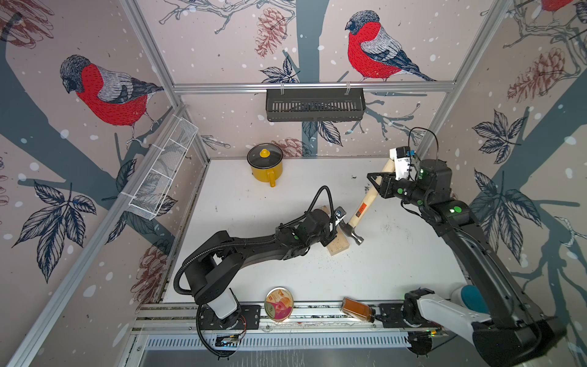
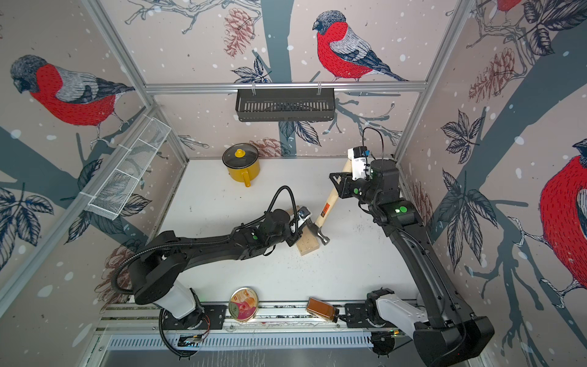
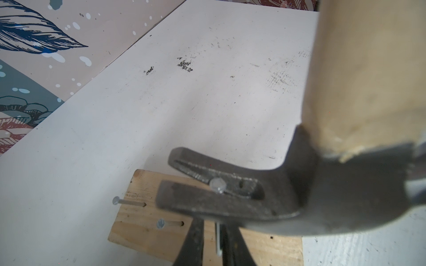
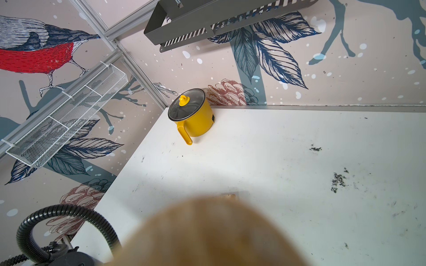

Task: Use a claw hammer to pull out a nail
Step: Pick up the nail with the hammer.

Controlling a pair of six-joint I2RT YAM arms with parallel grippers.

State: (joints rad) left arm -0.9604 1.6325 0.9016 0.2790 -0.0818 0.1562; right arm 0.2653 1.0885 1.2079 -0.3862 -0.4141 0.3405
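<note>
Steel claw hammer [image 3: 207,202] forked round nail head [image 3: 217,185]; right pincer [image 1: 379,185] clamped on wooden handle [image 1: 367,197], left pincer [image 3: 213,235] narrowly apart

Beyond the wooden block [image 3: 147,230], the handle of the claw hammer [image 3: 311,184] blurs and runs off frame; its claw hides the mid-shank of the nail [image 3: 217,185] over the block.

Bright, even, diffuse light from above in both top views, with only faint, soft-edged shadows on the white tabletop [image 1: 270,203]. Wide-angle bending of the aluminium frame posts [image 1: 149,47] toward the edges. In the left wrist view, claw hammer [image 3: 230,202] very close and soft, its pale handle washed out. In the right wrist view, handle end a large unfocused tan blur; back wall [image 4: 345,69] sharp.
</note>
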